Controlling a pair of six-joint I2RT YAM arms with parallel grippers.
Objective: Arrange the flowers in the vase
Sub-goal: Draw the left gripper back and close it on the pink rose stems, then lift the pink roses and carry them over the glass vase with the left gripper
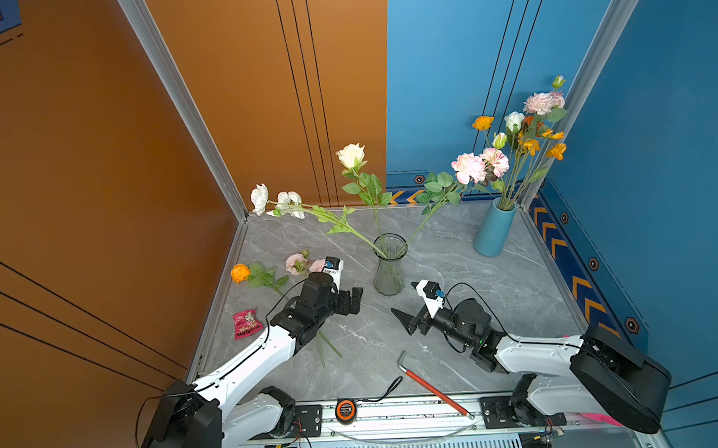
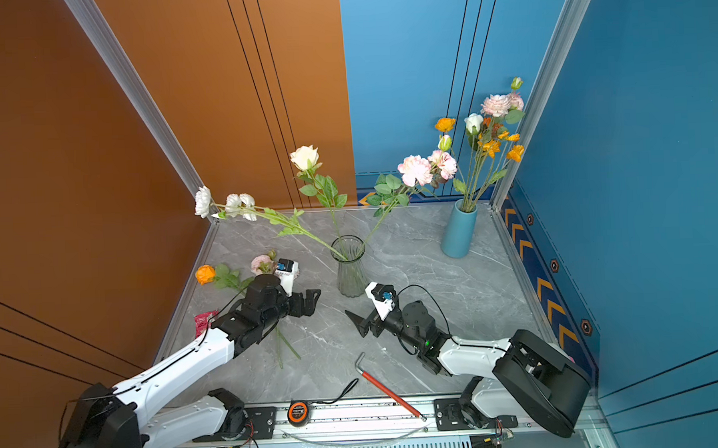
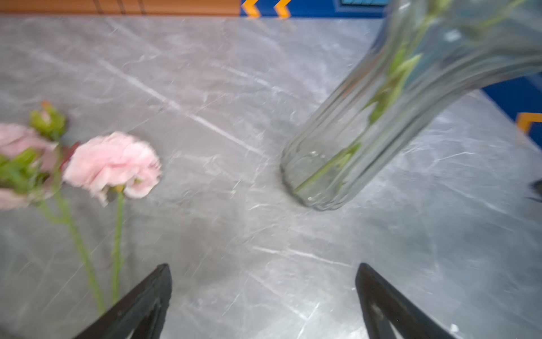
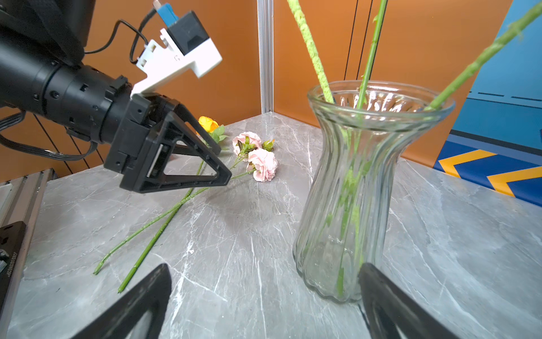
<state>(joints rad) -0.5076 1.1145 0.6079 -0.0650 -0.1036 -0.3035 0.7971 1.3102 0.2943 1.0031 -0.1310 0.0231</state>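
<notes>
Ribbed, waisted glass vase (image 1: 389,269) holds three flowers (image 1: 351,155) on veined grey worktop (image 1: 498,302); left end effector (image 3: 263,268) and right end effector (image 4: 265,268) gape, empty.

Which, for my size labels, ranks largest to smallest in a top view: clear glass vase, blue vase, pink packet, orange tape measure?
Clear glass vase and blue vase: alike.
Pink packet.
Orange tape measure.
</notes>
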